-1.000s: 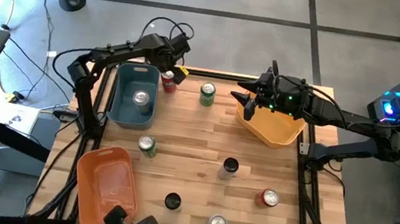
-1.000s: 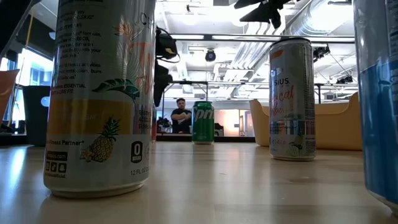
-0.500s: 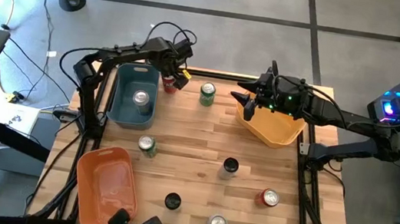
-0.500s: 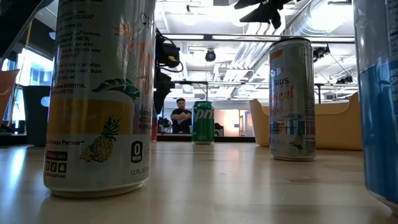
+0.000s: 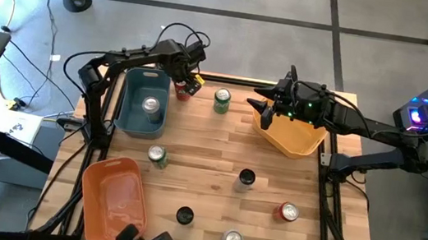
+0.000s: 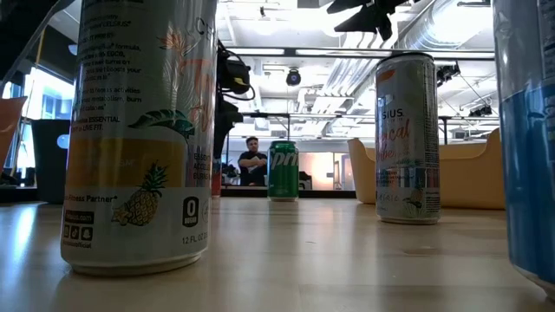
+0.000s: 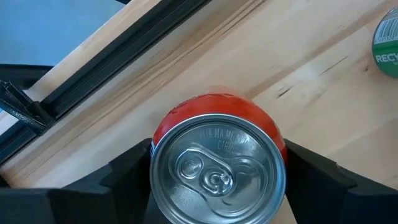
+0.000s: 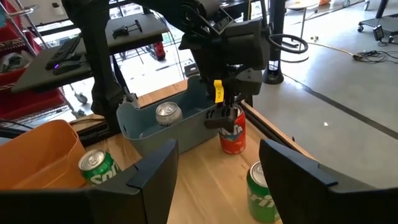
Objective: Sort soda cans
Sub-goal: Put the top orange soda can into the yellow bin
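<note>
A red soda can [image 5: 182, 91] stands upright at the table's far left, just beside the dark teal bin [image 5: 128, 100]. My left gripper [image 5: 187, 82] reaches down over it and is shut on it; the left wrist view looks down on the can's silvery top [image 7: 217, 171]. My right gripper [image 5: 261, 105] hovers open and empty over the yellow bin's [image 5: 290, 138] left rim. A silver can [image 5: 151, 106] lies inside the teal bin. A green can [image 5: 222, 99] stands just right of the red one. My left gripper pinches the red can's upper wall between its two fingers, one finger [image 7: 134, 171] on each side, just below the rim [image 7: 283, 155]. The fingers come from above, pointing steeply down. The can stands upright with its base on the table [image 8: 233, 149].
More cans stand on the boards: green [image 5: 158, 156], black [image 5: 246, 177], red [image 5: 289, 212], black [image 5: 184, 214], silver [image 5: 231, 239]. An orange bin [image 5: 108, 201] sits at the near left. A person [image 6: 252, 162] shows in the room beyond the table.
My left gripper has come down and toward the table's near edge onto the red can, which it now covers in the high view. The can stands where it stood.
</note>
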